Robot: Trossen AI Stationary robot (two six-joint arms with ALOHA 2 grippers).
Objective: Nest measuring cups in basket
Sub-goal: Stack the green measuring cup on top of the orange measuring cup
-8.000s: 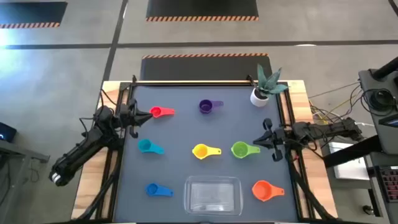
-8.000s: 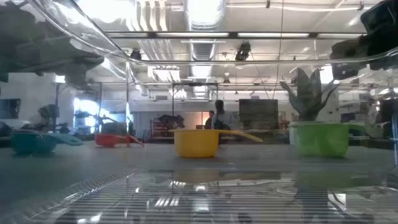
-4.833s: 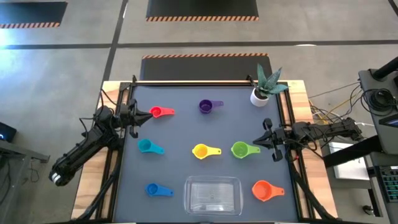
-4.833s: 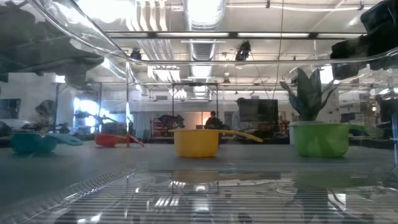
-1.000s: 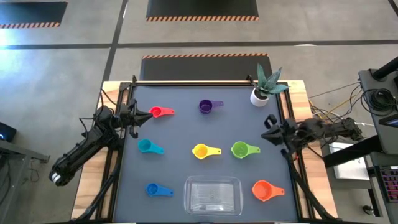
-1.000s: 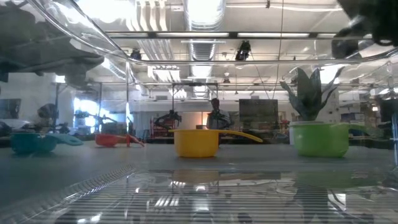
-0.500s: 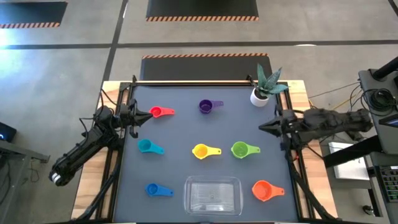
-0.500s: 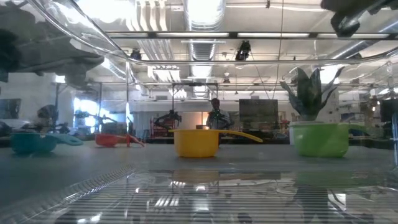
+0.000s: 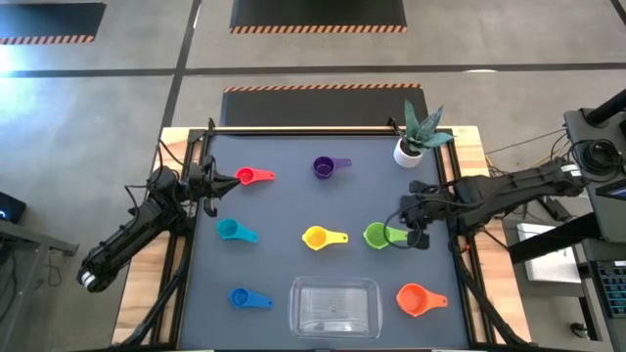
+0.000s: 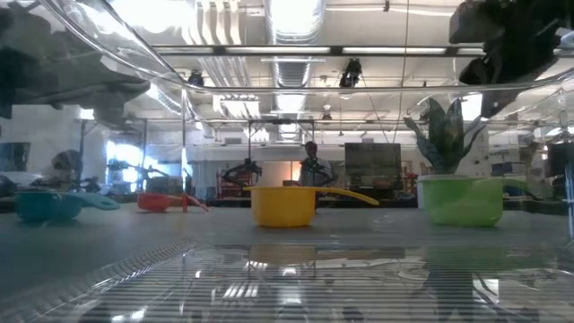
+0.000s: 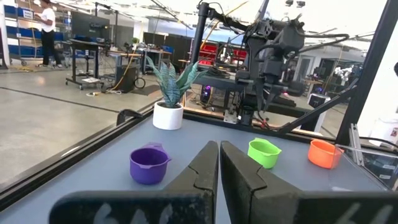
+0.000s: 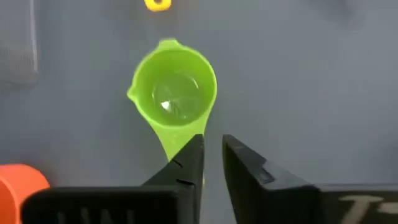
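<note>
Seven measuring cups sit apart on the dark mat: red point(image 9: 245, 177), purple point(image 9: 324, 167), teal point(image 9: 229, 229), yellow point(image 9: 315, 238), green point(image 9: 377, 235), orange point(image 9: 412, 298) and blue point(image 9: 239, 296). The clear basket point(image 9: 296, 305) stands at the near edge, holding nothing. My right gripper point(image 9: 404, 228) hovers above the green cup's handle point(image 12: 175, 147), pointing down, open by a narrow gap point(image 12: 212, 140), touching nothing. My left gripper point(image 9: 217, 180) waits shut at the left edge beside the red cup.
A small white pot with a spiky plant point(image 9: 408, 150) stands at the far right corner. Black rails point(image 9: 189, 215) run along the table's left and right sides. Bare mat lies between the cups and around the basket. People show far off in the room.
My right arm has moved only a little from beside the green cup, mainly turning its gripper, and is now over the green cup's handle with its fingers tipped downward. No cup has moved.
</note>
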